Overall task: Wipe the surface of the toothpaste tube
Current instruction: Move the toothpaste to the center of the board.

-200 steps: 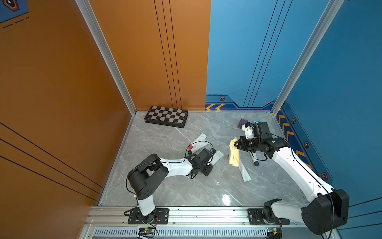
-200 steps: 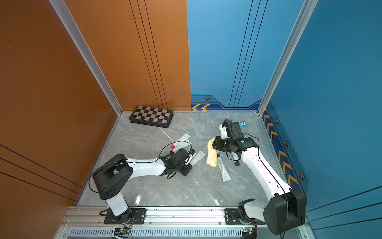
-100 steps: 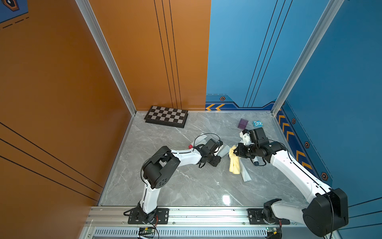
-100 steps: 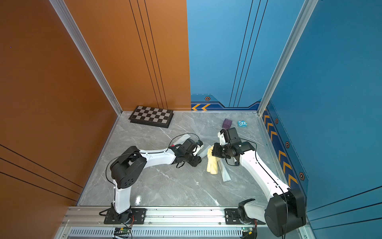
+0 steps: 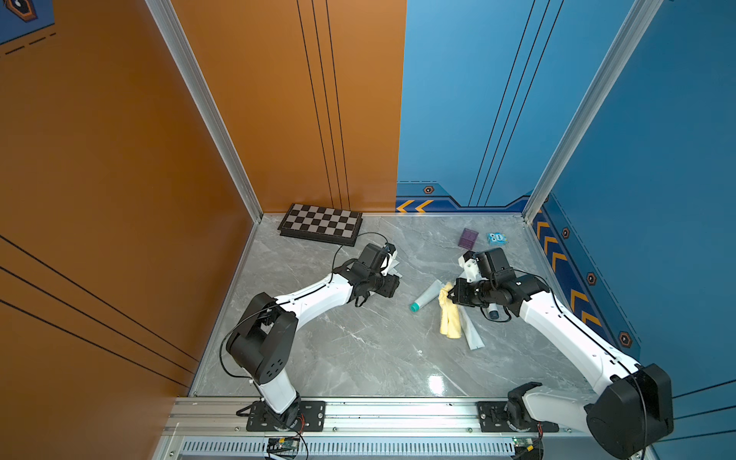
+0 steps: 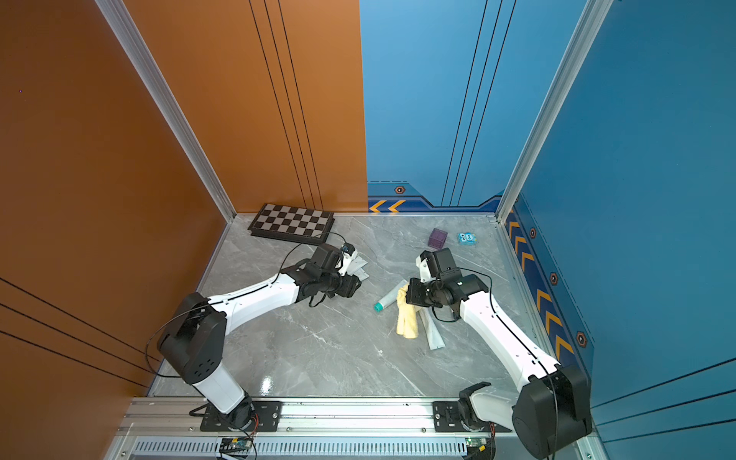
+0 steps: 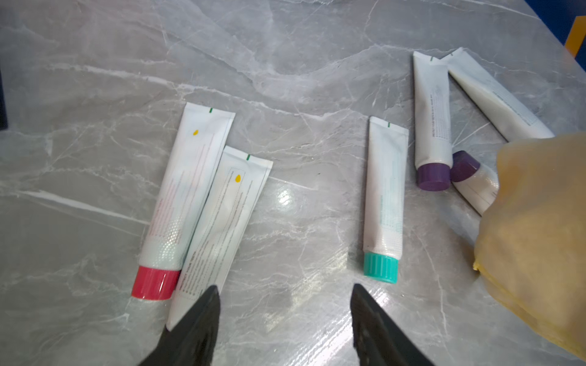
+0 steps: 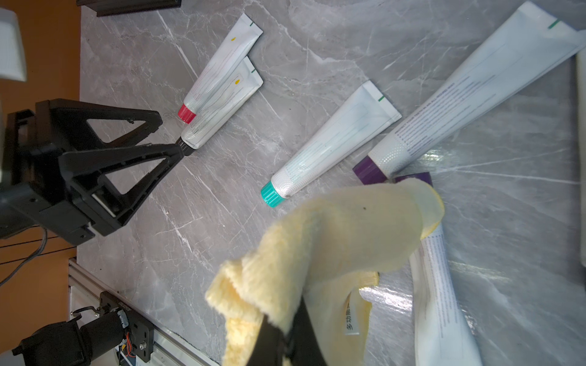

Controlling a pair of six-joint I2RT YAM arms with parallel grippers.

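Note:
A white toothpaste tube with a teal cap (image 5: 428, 294) (image 6: 392, 295) (image 7: 384, 196) (image 8: 333, 139) lies flat on the grey table, free of both grippers. My left gripper (image 5: 392, 284) (image 7: 285, 288) (image 8: 171, 133) is open and empty, a short way back from the teal cap. One of its fingers (image 7: 203, 317) lies over the end of another white tube (image 7: 222, 228). My right gripper (image 5: 452, 294) (image 8: 290, 320) is shut on a yellow cloth (image 5: 450, 318) (image 6: 407, 318) (image 8: 333, 240), which hangs just beside the teal-capped tube.
A red-capped tube (image 7: 187, 190) lies by the left gripper. Purple-capped tubes (image 7: 432, 120) (image 8: 475, 95) lie near the cloth, one partly under it (image 8: 440, 301). A chessboard (image 5: 320, 224), a purple cube (image 5: 467, 237) and a small blue toy (image 5: 497, 238) sit by the back wall.
The left gripper carried the teal-capped tube to the right towards the cloth, opened, let it go and drew back to the left. The right gripper, still holding the cloth, shifted slightly.

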